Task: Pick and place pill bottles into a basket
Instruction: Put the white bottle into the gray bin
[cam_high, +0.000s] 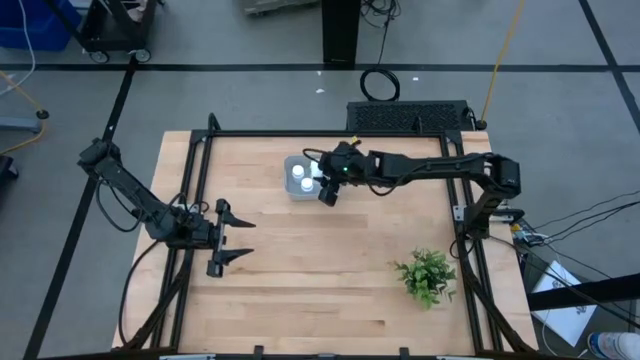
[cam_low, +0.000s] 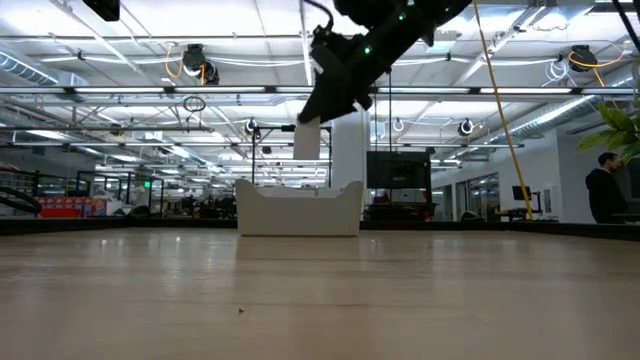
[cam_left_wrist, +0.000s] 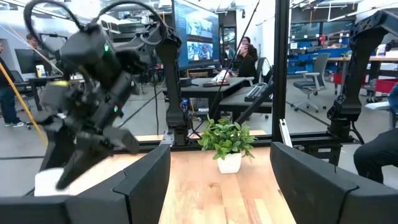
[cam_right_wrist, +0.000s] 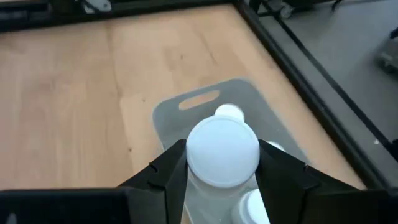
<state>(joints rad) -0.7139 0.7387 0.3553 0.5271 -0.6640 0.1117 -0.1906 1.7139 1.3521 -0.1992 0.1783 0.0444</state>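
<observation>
Gripping a pill bottle (cam_right_wrist: 222, 152) above the basket (cam_right_wrist: 186, 112), right tool (cam_right_wrist: 222, 163), left tool (cam_high: 232, 243) wide, wrist view alone shows cap.

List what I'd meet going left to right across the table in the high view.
Left pincer, open → basket with pill bottles inside → right pincer over the basket's right edge, gripping a pill bottle → small green plant.

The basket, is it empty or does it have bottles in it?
Not empty. The basket holds three white-capped pill bottles, and the right gripper holds another bottle above it.
</observation>
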